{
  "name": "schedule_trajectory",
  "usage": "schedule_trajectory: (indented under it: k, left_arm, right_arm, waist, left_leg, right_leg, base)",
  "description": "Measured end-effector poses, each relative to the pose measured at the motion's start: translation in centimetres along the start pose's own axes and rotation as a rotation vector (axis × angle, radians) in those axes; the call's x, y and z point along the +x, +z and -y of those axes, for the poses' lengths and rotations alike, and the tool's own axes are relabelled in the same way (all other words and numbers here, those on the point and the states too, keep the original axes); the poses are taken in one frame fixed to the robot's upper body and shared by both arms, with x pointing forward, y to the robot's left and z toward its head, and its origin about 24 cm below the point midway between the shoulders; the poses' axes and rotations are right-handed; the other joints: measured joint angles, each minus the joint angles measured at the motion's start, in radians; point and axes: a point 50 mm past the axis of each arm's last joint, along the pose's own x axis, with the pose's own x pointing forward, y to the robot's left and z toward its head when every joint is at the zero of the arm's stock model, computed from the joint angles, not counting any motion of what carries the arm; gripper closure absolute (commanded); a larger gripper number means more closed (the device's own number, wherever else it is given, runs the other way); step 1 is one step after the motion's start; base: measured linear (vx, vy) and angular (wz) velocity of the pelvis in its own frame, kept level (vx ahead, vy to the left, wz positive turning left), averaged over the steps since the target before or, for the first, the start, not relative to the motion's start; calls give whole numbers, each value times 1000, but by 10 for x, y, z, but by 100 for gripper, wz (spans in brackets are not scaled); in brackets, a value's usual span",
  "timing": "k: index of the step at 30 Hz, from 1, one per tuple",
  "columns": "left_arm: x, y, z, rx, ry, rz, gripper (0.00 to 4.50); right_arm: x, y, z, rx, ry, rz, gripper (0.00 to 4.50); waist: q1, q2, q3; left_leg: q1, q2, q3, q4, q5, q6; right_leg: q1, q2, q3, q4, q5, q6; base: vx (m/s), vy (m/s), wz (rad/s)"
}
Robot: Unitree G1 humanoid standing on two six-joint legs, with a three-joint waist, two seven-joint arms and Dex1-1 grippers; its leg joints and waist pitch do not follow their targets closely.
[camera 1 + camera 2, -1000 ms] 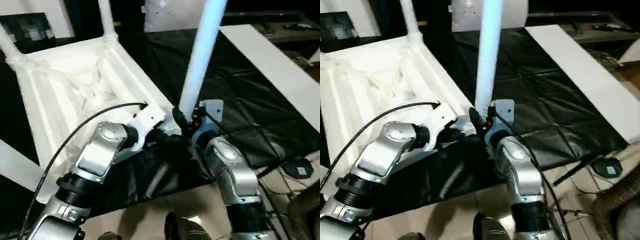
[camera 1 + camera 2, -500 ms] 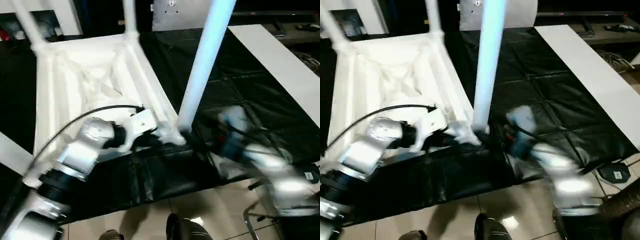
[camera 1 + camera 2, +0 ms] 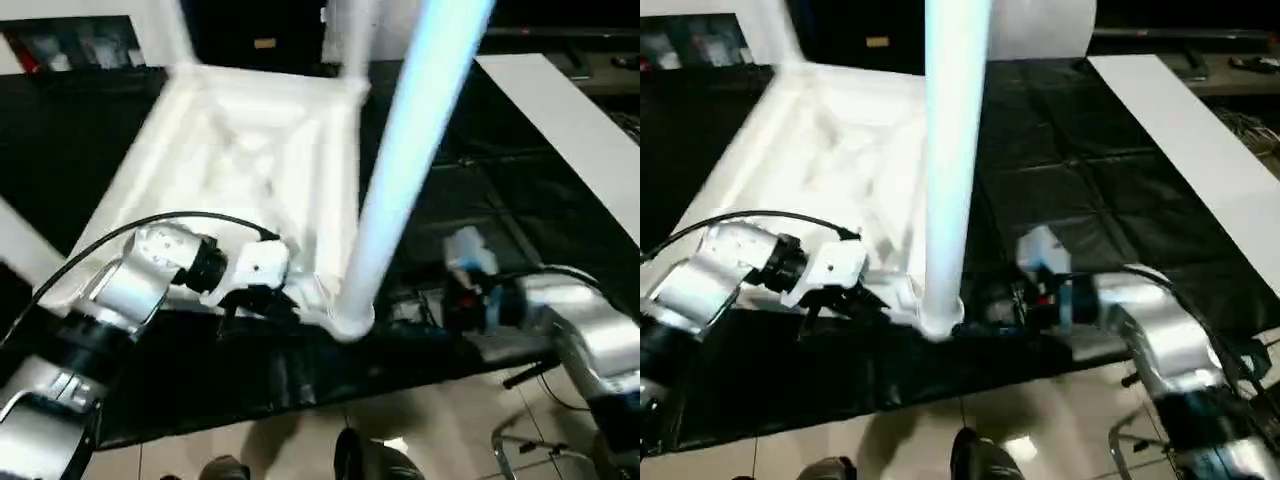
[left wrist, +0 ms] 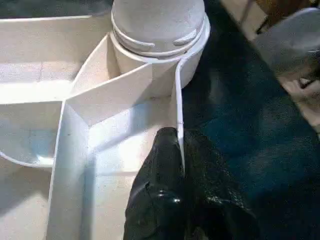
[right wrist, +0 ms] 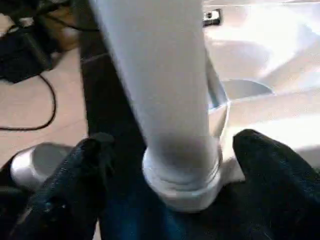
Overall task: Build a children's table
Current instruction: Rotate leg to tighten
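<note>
Table top [image 3: 250, 160] lies upside down on the black mat [image 3: 1090, 200], its ribbed underside facing up, so that the round corner sockets are open from above and the legs can go in from the top. One leg [image 3: 400, 190] stands in the socket at the near corner of the top, close to the near edge of the mat, and rises steeply out of the picture. Other legs seem to stand at the far corners, but they are blurred and I cannot count them.

The left gripper [image 4: 182, 165] is closed on a thin wall of the top just beside this near socket, one finger on each side of the wall. I judge it holds there to keep the top from sliding or turning while the leg is worked into the socket.

The right gripper [image 5: 165, 165] is wide open, one finger [image 5: 75, 185] on each side of the leg's base and both apart from it. It holds nothing. Probably it stands there ready to take the leg low down, where a push or a twist acts best on the joint.

The flat white board [image 3: 570, 130] lies along the right edge of the mat, well apart from the work.
</note>
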Motion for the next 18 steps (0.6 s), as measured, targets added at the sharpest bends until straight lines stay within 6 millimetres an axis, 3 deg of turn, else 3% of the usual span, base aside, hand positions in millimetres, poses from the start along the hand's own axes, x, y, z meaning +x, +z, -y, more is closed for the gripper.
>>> schedule_trajectory:
  k: [9,11,12,16,18]
  left_arm:
    - [6,6,-1,55,-91,2,450]
    - [6,6,-2,63,-91,1,450]
    - [6,6,-2,66,-91,2,450]
    - [6,5,-2,68,-97,1,450]
    - [6,5,-2,70,-99,1,450]
  right_arm:
    - [23,-3,0,-21,184,-43,122]
    - [25,-1,-1,-30,204,-34,130]
    - [25,-1,-1,-30,212,-33,157]
    - [25,-3,0,-20,224,-31,167]
    - [25,-2,0,-20,228,-31,200]
  waist:
    - [5,-7,3]
    - [5,-9,4]
    - [5,-9,4]
    - [5,-10,4]
    - [5,-10,4]
  left_leg:
    - [1,0,1,2,0,0]
    - [1,1,1,2,0,0]
    - [1,1,1,2,0,0]
    - [1,1,1,2,0,0]
    - [1,2,1,2,0,0]
  right_leg:
    - [0,0,0,3,0,0]
    - [0,0,0,4,0,0]
    - [0,0,0,4,0,0]
    - [0,0,0,4,0,0]
    - [0,0,0,4,0,0]
  base:
    - [0,0,0]
    - [0,0,0]
    - [0,0,0]
    - [0,0,0]
    - [0,0,0]
